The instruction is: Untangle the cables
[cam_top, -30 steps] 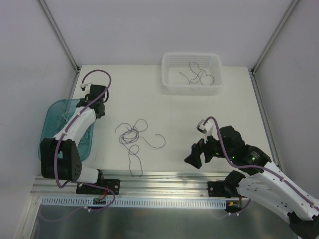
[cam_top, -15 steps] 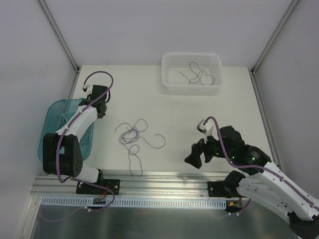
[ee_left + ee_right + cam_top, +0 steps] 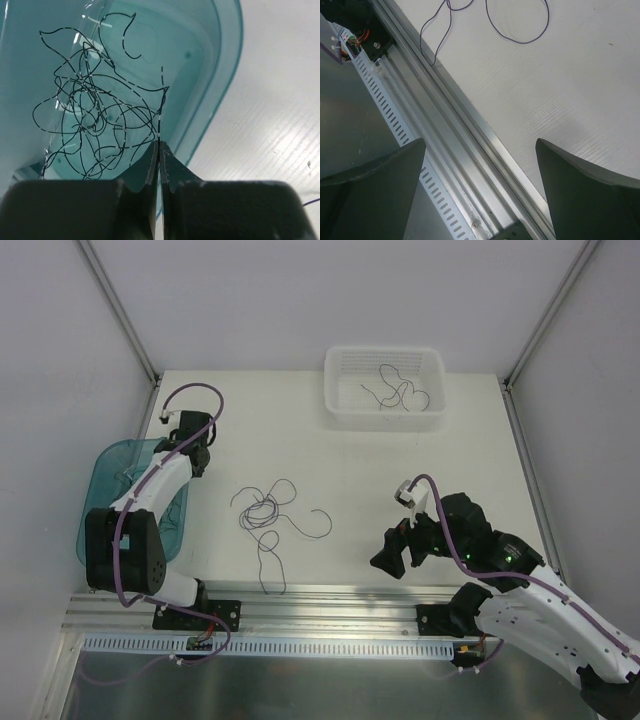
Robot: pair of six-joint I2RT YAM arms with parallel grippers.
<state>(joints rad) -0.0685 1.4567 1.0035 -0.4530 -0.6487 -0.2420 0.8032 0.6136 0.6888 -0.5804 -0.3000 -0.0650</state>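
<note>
The left gripper [image 3: 160,146] is hanging over the right rim of the teal tray [image 3: 227,75], its jaws pressed together and pinching one thin strand at their tips. That strand is running up into the tangled clump of cables [image 3: 95,115] sitting inside the tray. Just right of the tray, loose strands [image 3: 268,515] are lying in open curls on the table [image 3: 450,460], apart from the clump. Far to the right of the tray and beyond it, a white basket [image 3: 335,390] is holding a few more strands [image 3: 397,392]. The right gripper [image 3: 480,165] is hovering well to the right of the tray, over the table's near edge and the metal rail [image 3: 455,145], its jaws standing wide apart and gripping nothing, with the loose strands' nearest loops showing just ahead of it
</note>
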